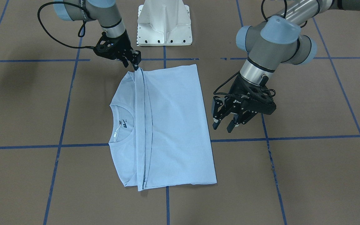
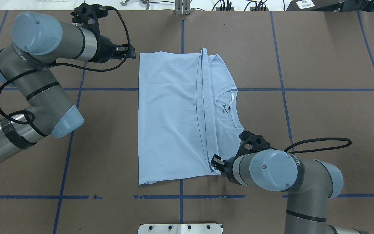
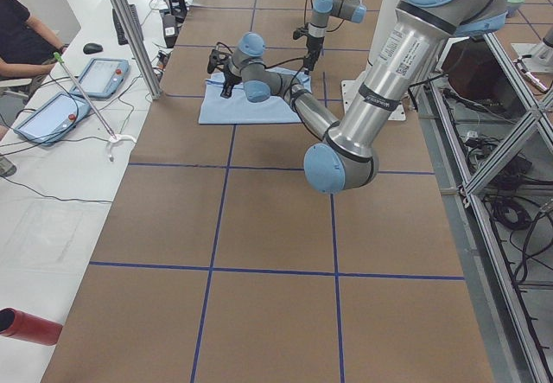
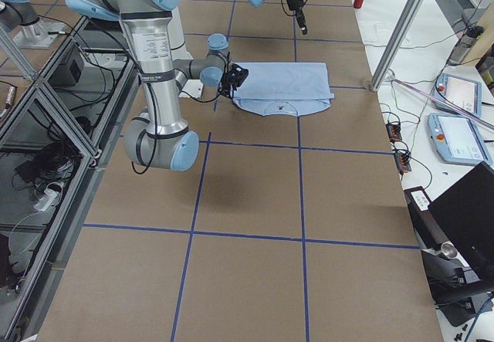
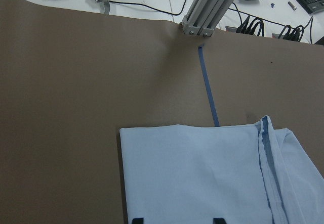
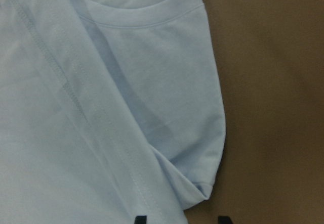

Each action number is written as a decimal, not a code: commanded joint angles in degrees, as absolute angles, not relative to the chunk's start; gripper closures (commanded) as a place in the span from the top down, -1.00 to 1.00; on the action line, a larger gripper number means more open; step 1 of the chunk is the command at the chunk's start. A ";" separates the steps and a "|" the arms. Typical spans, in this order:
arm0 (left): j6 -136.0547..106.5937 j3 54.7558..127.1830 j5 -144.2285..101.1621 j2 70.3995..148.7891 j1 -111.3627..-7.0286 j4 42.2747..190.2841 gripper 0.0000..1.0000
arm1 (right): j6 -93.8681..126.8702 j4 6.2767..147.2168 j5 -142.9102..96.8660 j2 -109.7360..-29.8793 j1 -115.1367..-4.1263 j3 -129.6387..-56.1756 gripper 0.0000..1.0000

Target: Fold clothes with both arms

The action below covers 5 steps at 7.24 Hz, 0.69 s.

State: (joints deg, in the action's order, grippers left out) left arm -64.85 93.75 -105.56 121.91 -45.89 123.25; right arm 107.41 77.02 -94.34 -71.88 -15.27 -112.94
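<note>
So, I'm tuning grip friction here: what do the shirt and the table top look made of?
Shirt: thin, soft knit, probably cotton jersey, matte; it lies in soft creases and shows stitched hems. Table: matte brown sheet covering, perhaps paper or board; flat, with no sheen.

T-shirt (image 1: 173, 125): soft matt cloth, ribbed collar.
Left arm (image 1: 255, 70): satin metal tube, matt plastic caps.
Table (image 1: 308, 175): matt brown paper-like covering.

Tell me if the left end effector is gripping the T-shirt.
No: the left end effector hangs open beside the T-shirt, its fingers holding no cloth.
</note>
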 commanded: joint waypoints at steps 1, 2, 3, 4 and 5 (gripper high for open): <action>-64.86 95.53 -105.73 120.34 -46.05 123.22 0.10 | 94.30 77.43 -93.26 -70.31 -16.00 -111.45 -0.13; -64.69 97.54 -105.82 117.97 -46.05 123.22 0.10 | 87.43 77.52 -93.08 -69.96 -15.82 -109.79 -0.13; -64.69 97.99 -105.73 116.99 -45.97 123.22 0.10 | 77.71 77.78 -91.60 -67.79 -15.82 -107.51 -0.13; -64.77 97.82 -105.82 117.07 -45.79 123.22 0.10 | 69.08 77.96 -90.28 -65.94 -15.30 -106.10 -0.13; -64.78 97.65 -105.73 116.98 -45.79 123.22 0.10 | 66.65 77.87 -90.26 -65.48 -15.29 -106.35 -0.13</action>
State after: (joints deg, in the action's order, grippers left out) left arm -64.75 97.69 -105.78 117.22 -45.85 123.22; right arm 72.55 77.84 -90.86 -66.65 -15.46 -106.92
